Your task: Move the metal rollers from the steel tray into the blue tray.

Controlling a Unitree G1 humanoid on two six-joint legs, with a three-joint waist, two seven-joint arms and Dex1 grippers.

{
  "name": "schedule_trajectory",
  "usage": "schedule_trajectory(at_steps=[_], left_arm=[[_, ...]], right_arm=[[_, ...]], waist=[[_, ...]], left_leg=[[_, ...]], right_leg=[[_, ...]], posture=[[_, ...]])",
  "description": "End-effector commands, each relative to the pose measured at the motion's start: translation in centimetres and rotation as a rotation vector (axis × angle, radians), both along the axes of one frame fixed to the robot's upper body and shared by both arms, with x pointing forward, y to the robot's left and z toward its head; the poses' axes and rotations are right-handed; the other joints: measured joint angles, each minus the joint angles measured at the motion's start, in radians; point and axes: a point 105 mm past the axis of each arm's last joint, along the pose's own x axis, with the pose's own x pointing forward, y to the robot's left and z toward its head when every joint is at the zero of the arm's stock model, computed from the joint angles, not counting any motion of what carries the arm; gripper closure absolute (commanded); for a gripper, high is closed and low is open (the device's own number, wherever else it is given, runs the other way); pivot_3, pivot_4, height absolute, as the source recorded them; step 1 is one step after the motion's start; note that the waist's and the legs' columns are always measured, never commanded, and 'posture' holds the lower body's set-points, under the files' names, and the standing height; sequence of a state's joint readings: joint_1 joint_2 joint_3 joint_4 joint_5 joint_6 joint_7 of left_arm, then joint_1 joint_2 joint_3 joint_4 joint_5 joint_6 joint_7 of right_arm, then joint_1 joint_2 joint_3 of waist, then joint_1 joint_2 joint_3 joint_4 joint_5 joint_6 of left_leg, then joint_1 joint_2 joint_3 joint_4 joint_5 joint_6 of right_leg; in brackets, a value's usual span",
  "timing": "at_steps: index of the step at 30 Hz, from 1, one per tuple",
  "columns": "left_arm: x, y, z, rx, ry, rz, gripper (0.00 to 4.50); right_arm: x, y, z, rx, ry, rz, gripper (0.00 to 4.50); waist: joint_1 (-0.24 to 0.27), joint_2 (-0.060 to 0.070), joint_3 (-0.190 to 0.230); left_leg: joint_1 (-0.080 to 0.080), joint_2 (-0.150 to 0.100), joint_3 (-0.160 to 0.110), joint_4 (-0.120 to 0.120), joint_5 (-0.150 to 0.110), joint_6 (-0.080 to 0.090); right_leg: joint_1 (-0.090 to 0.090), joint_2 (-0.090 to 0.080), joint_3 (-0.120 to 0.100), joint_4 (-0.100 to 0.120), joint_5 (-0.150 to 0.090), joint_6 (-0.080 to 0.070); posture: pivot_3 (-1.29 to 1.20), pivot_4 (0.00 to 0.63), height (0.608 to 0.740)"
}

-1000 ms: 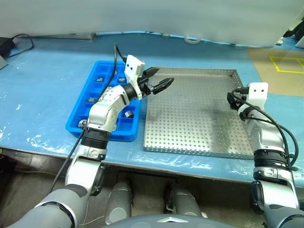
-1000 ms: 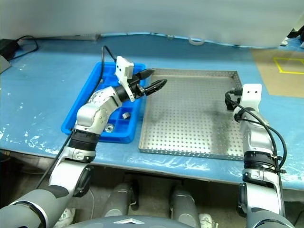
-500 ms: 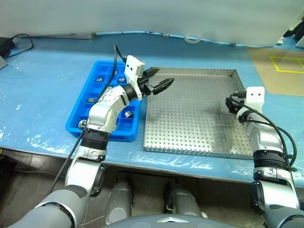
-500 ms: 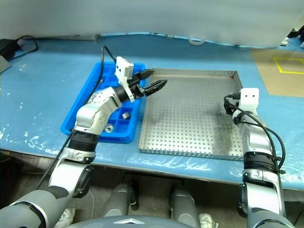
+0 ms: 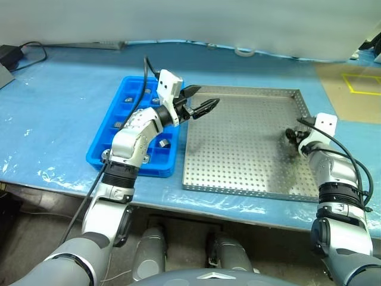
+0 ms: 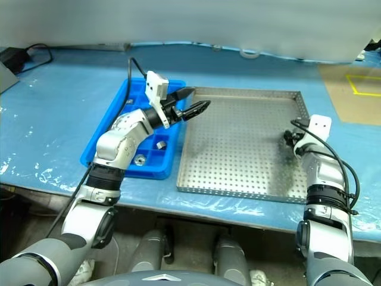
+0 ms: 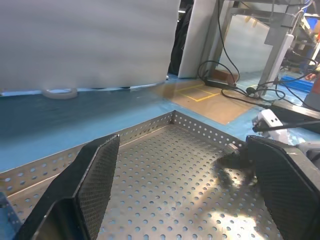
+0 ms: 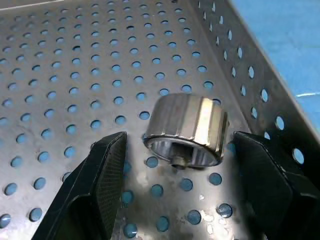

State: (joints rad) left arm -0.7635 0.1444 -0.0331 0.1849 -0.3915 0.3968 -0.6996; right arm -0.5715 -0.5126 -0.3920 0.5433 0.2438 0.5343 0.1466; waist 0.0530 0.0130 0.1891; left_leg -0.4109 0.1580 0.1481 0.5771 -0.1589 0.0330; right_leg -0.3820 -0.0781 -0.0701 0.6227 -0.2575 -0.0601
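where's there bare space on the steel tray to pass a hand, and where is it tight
Most of the steel tray floor is bare: the whole middle and near edge, between the left gripper over its far-left corner and the right gripper by the right wall. It is tight there, where a metal roller lies between the open fingers. The blue tray is crowded with compartments, several holding rollers.
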Motion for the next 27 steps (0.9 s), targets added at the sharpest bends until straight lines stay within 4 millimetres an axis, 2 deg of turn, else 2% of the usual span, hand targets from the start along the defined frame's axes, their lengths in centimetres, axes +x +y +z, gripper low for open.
schedule_trajectory(at_steps=[1,15,18,22,27], left_arm=[[-0.6,-0.2,1.2,-0.015,-0.051,-0.011,0.22],[-0.7,-0.6,1.2,-0.012,-0.047,-0.027,0.22],[-0.7,-0.7,1.2,-0.011,-0.047,-0.029,0.22],[-0.7,-0.7,1.1,-0.009,-0.043,-0.030,0.22],[-0.7,-0.6,1.0,-0.006,-0.039,-0.027,0.22]], right_arm=[[-0.2,-0.5,0.0,-0.005,0.019,-0.008,1.34],[-0.3,0.0,-0.1,-0.082,0.007,0.002,1.34],[-0.2,0.7,0.0,-0.076,-0.014,0.030,1.95],[-0.3,0.5,-0.2,-0.090,0.001,0.008,3.10],[-0.3,0.7,-0.7,-0.090,0.017,0.012,3.10]], waist=[[-0.003,0.000,0.000],[-0.007,0.000,0.000],[-0.008,0.000,0.000],[-0.009,0.000,0.000],[-0.009,0.000,0.000]], left_leg=[[0.000,0.000,0.001,0.000,-0.001,0.001],[-0.001,-0.001,0.002,0.000,-0.001,0.001],[-0.001,0.000,0.002,0.000,-0.001,0.001],[-0.001,0.000,0.002,0.000,-0.001,0.001],[-0.001,-0.001,0.002,0.000,-0.001,0.001]], right_leg=[[0.000,-0.001,0.000,-0.001,0.000,0.000],[-0.002,-0.002,0.000,0.000,0.000,0.000],[-0.002,-0.002,0.000,0.000,0.000,0.000],[-0.002,-0.002,0.000,0.000,0.000,0.000],[-0.002,-0.002,0.000,0.000,0.000,0.000]], posture=[[-0.10,0.150,0.740],[-0.11,0.150,0.740],[-0.11,0.150,0.740],[-0.11,0.150,0.740],[-0.11,0.150,0.740]])
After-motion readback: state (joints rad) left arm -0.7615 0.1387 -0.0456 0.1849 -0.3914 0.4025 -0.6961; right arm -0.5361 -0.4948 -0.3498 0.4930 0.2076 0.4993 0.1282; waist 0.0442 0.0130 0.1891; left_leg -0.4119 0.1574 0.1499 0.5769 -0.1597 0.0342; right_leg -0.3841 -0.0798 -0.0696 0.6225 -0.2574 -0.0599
